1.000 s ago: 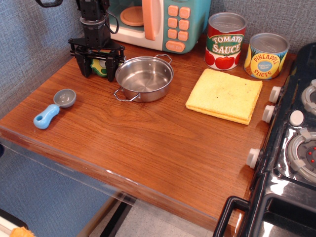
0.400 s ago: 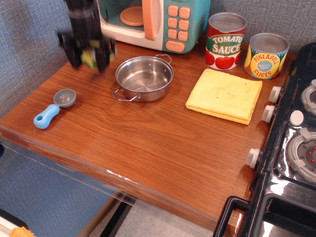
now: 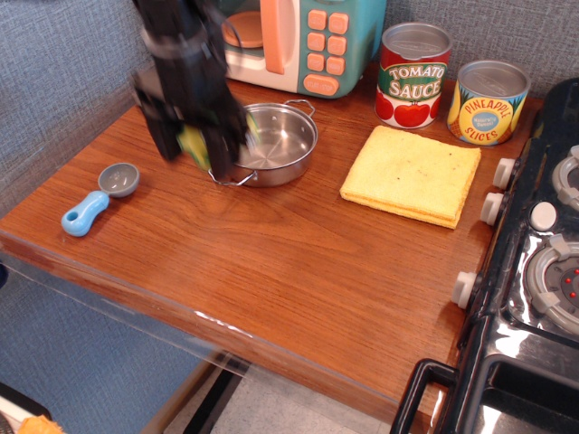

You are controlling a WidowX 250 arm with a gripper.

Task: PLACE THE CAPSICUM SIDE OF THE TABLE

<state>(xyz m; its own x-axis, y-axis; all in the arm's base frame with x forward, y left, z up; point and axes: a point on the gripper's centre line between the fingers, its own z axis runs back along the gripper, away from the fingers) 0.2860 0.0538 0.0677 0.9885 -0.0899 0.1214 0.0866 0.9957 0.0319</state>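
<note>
My black gripper (image 3: 194, 145) hangs above the left part of the reddish-brown wooden table (image 3: 271, 253), in front of the steel pot's left rim. Its fingers are shut on the green capsicum (image 3: 194, 143), which shows as a yellow-green patch between them, lifted off the table. The image of the arm is motion-blurred, and most of the capsicum is hidden by the fingers.
A steel pot (image 3: 270, 140) stands just right of the gripper. A grey scoop with a blue handle (image 3: 98, 199) lies at the left edge. A yellow sponge cloth (image 3: 412, 174), two cans (image 3: 413, 74), a toy microwave (image 3: 289, 41) and a black stove (image 3: 534, 271) fill the back and right.
The gripper lifted the capsicum off the table at the back left, then carried it forward and to the right, to the pot's left side.
</note>
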